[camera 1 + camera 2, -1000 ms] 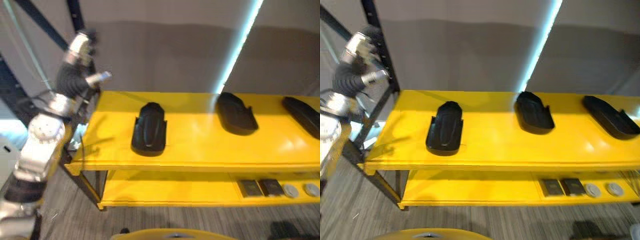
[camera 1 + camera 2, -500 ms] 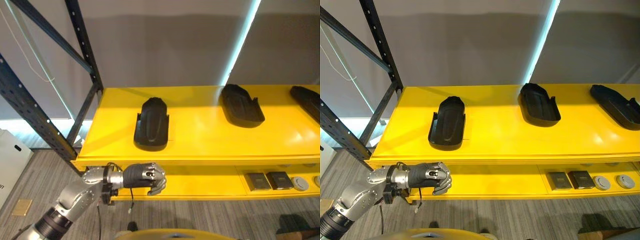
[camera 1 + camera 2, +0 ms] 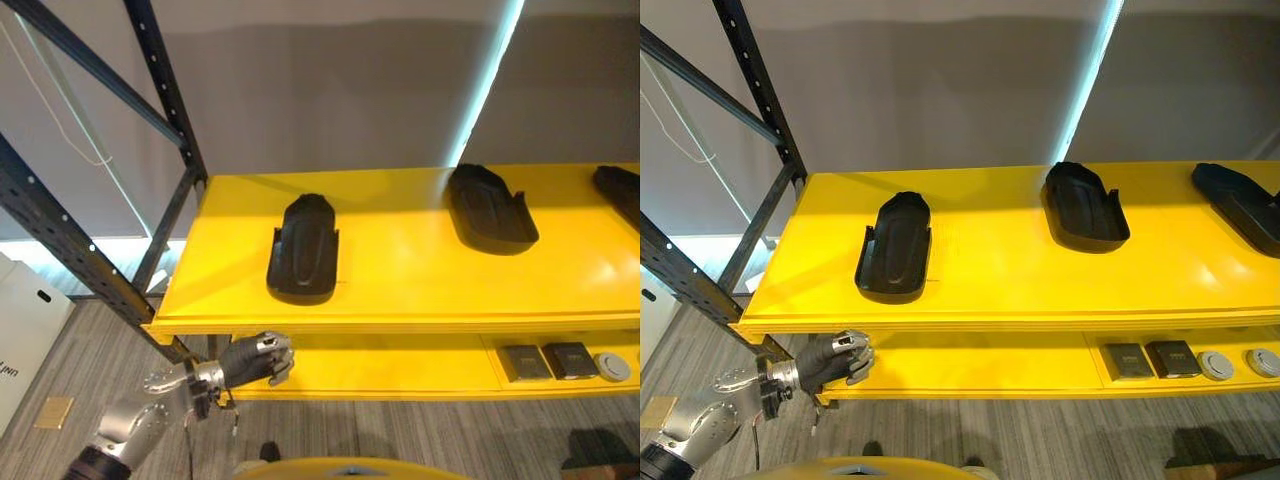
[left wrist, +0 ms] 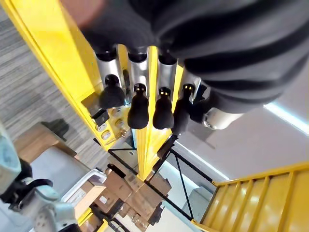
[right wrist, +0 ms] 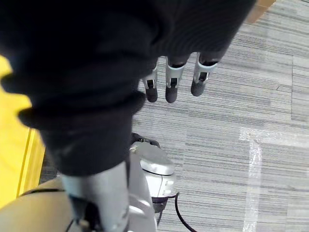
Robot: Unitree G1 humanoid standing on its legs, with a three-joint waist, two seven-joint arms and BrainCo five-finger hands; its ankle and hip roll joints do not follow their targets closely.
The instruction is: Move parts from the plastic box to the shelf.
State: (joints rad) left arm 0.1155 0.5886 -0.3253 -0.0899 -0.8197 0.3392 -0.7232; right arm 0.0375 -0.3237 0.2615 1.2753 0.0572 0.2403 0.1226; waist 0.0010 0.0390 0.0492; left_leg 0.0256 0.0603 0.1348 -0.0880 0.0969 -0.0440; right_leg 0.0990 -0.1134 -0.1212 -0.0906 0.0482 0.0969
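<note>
Hanging empty with closed fingers, the left hand (image 3: 252, 359) is below the shelf (image 3: 400, 300) edge; right hand (image 5: 175, 77) relaxed.

Only a few dark letters, too small to make out, stand on the white cardboard box (image 3: 25, 325) at the floor's left edge.

Warehouse or workshop: yellow shelf (image 3: 400, 290), black steel racking (image 3: 90, 265), stacked cardboard boxes (image 4: 130, 191).
</note>
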